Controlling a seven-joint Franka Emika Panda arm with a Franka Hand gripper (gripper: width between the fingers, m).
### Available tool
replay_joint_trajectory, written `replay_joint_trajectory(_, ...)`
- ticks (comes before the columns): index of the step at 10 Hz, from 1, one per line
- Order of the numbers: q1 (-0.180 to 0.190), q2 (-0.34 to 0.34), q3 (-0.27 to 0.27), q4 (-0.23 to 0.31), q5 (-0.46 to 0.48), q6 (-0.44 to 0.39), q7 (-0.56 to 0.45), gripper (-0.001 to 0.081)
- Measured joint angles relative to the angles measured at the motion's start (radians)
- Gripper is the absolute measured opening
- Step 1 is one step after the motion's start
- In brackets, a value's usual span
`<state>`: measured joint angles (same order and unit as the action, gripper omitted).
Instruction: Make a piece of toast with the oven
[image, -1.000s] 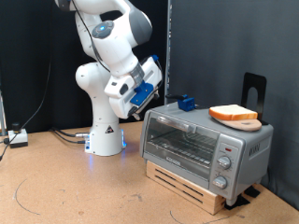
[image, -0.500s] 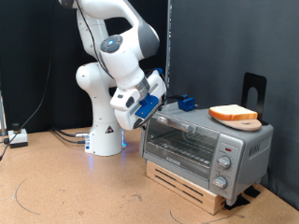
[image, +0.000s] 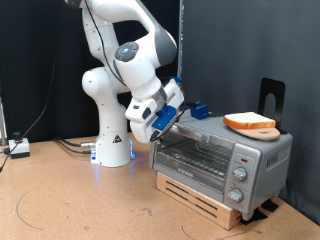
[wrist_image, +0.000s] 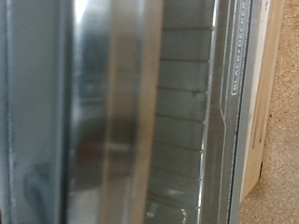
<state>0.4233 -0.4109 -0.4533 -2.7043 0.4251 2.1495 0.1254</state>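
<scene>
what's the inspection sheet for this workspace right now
surface: brown table, oven on a wooden slat base
job's things: oven door shut, wire rack visible through the glass; toast on a round wooden board on the oven's top
clutter: small blue thing on the oven's top, black stand behind the oven
hand: hand at the oven's upper corner on the exterior view's left, close against the door
cables: cables by the robot's base
surroundings: black curtain behind

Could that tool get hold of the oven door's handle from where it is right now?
Probably yes. The tool sits right at the top front edge of the oven, where the closed glass door fills the wrist view, and nothing stands between them.
</scene>
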Motion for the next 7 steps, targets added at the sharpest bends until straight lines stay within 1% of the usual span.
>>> replay_joint_trajectory(3, -0.012, 0.025, -0.006, 0.003, -0.013, 0.019, 0.003, 0.0807)
replay_joint_trajectory(7, -0.056, 0.048, -0.022, 0.026, -0.052, 0.019, 0.01, 0.0807)
